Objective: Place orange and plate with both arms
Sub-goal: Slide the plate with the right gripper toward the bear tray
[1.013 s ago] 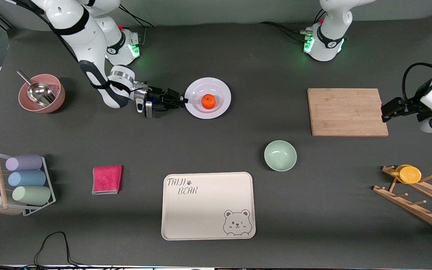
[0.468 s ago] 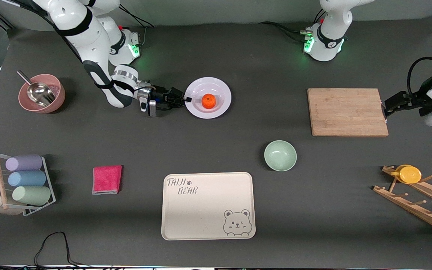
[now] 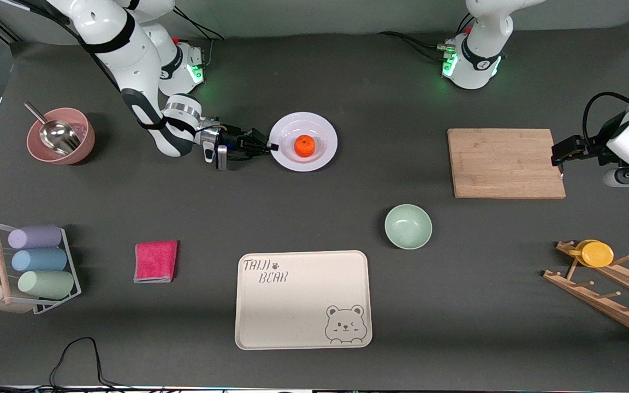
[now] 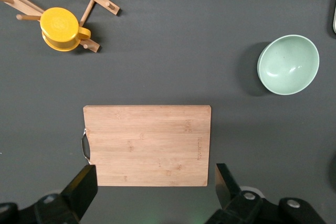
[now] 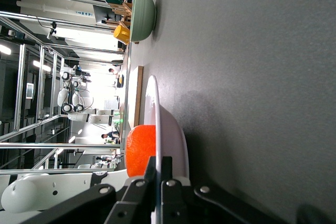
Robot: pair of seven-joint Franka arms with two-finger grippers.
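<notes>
The orange [image 3: 304, 146] lies in the middle of the white plate [image 3: 320, 158], which rests on the table toward the right arm's end. My right gripper [image 3: 272, 147] reaches in low and level and is shut on the plate's rim at the edge facing its own arm. The right wrist view shows both fingers pinching the thin rim of the plate [image 5: 169, 129], with the orange [image 5: 140, 148] just past them. My left gripper [image 3: 561, 154] hovers open over the table beside the cutting board [image 3: 505, 162], holding nothing. In the left wrist view its fingers [image 4: 84, 184] stand wide apart.
A mint-green bowl [image 3: 408, 226] and a cream bear-printed tray [image 3: 302, 299] lie nearer the front camera. A pink bowl with a metal scoop [image 3: 60, 135], a red cloth [image 3: 155, 261], a rack of rolled cups [image 3: 33, 267] and a wooden rack with a yellow cup [image 3: 597, 254] stand around the edges.
The right gripper's fingers closed onto the plate's rim. The left arm shifted a little at the end of the cutting board, still open.
</notes>
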